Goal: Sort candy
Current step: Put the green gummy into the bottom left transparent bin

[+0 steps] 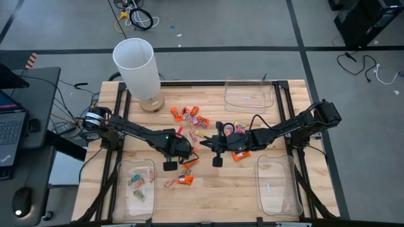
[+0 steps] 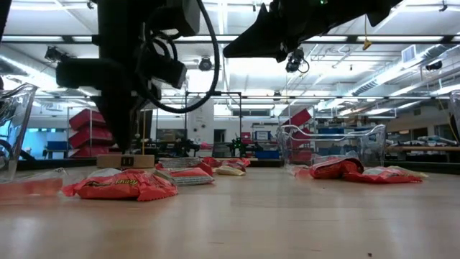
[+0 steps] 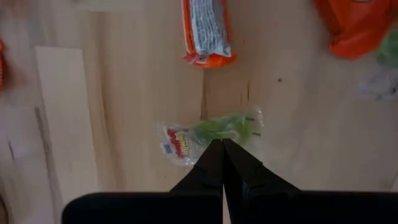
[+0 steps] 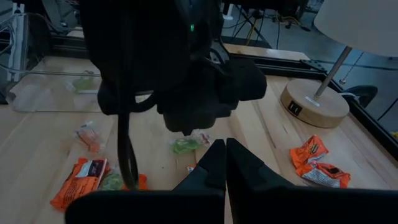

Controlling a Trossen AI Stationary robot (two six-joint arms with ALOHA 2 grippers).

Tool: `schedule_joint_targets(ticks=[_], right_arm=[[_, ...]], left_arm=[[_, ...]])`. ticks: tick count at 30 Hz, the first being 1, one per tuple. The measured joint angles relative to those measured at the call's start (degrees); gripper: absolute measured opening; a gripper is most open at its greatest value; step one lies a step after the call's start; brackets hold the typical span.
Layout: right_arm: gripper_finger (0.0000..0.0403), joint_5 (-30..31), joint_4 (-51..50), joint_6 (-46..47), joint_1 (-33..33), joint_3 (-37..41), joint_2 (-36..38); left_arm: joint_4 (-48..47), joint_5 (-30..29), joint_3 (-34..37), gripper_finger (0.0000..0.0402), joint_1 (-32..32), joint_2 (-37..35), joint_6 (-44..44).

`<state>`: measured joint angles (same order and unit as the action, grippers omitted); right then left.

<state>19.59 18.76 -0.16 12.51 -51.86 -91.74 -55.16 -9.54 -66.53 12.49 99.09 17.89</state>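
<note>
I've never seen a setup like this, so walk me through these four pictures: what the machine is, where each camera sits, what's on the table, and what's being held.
This is a robot with two dark arms working at a wooden table. One picture looks straight down from above, one looks level across the tabletop, and the other two come from cameras on each arm's wrist.

Both arms reach toward the table's middle. The left gripper has its fingers shut just above a pale green sweet; whether they pinch it I cannot tell. The right gripper is shut and holds nothing.

Wrapped candy, mostly orange, lies scattered on the wood. Three clear trays stand around it; the near-left tray already holds a few sweets. A lamp with a white shade stands at the back.
</note>
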Motion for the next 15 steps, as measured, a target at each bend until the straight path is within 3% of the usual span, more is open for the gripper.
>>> schedule_joint_targets(ticks=[4, 10, 15], right_arm=[[0.0, 0.0, -0.01, 0.17, 0.0, 0.0, 0.0], [0.0, 0.0, 0.0, 0.2, 0.0, 0.0, 0.0], [0.0, -0.04, 0.03, 0.83, 0.0, 0.0, 0.0]], left_arm=[[-0.05, -0.99, -0.02, 0.0007, -0.02, -0.02, 6.66], [0.56, -11.14, -0.02, 0.002, -0.05, -0.04, 20.75], [0.61, -12.07, -0.02, 0.0029, -0.04, -0.04, 28.73]])
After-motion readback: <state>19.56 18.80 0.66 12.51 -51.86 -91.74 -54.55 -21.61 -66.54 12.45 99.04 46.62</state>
